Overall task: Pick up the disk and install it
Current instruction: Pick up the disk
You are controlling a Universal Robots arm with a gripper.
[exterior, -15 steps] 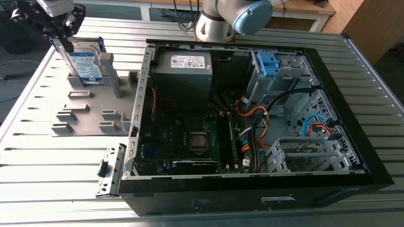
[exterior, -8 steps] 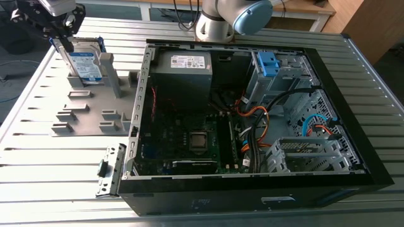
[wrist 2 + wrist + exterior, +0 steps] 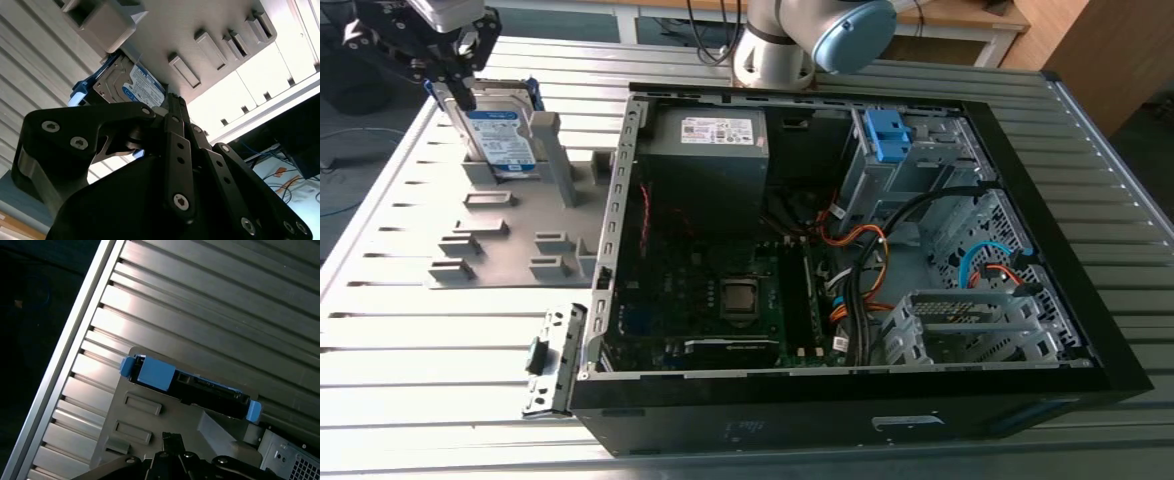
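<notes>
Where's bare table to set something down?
Free: the slatted table at the exterior view's lower left, bordered by the grey fixture plate and the computer case. Crowded: around the disk at the gripper, and inside the case.

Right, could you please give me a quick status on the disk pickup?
Gripper at the top edge of the disk, grip unconfirmed. Disk standing upright in grey holder, outside the open computer case. Nothing seen in the way.

An open computer case [image 3: 854, 400] lies beside a grey slotted fixture [image 3: 507, 235].
</notes>
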